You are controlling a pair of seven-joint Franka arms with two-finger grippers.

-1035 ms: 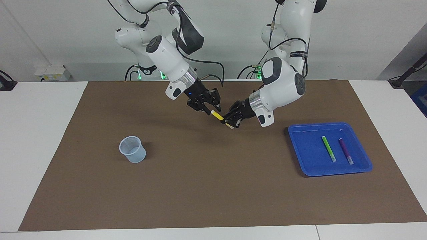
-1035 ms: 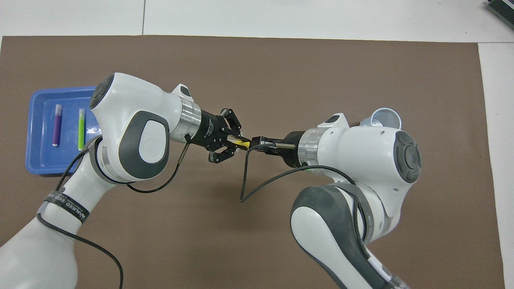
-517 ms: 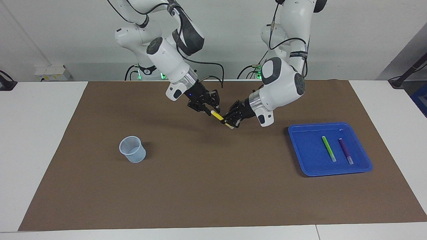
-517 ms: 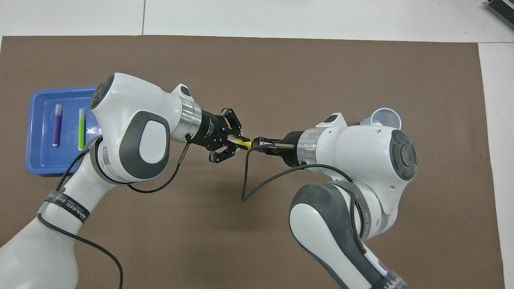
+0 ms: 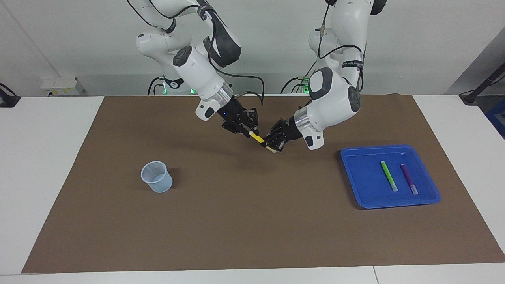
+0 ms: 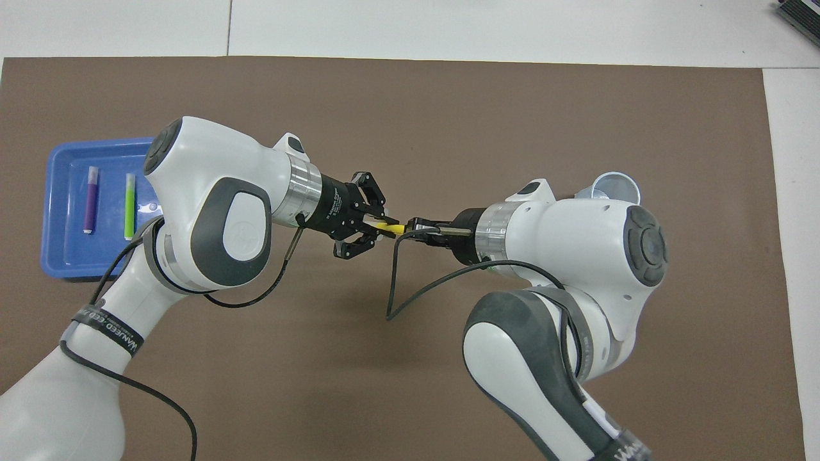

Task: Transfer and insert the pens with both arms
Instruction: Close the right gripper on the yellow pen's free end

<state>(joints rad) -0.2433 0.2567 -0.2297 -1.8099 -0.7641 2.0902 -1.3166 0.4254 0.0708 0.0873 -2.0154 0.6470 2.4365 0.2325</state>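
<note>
Cup [image 6: 614, 187] partly hidden by right arm [image 6: 596, 237], tray [image 6: 57, 192] corner covered

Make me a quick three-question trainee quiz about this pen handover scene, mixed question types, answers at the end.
1. True or false: the yellow pen lies in the blue tray.
2. How many pens lie in the tray?
3. Multiple choice: the cup stands A) in the tray, B) on the brown mat toward the right arm's end, C) under the left gripper.

Key: 1. False; it is up in the air between the left gripper and the right gripper. 2. Two, the green pen and the purple pen. 3. B.
</note>
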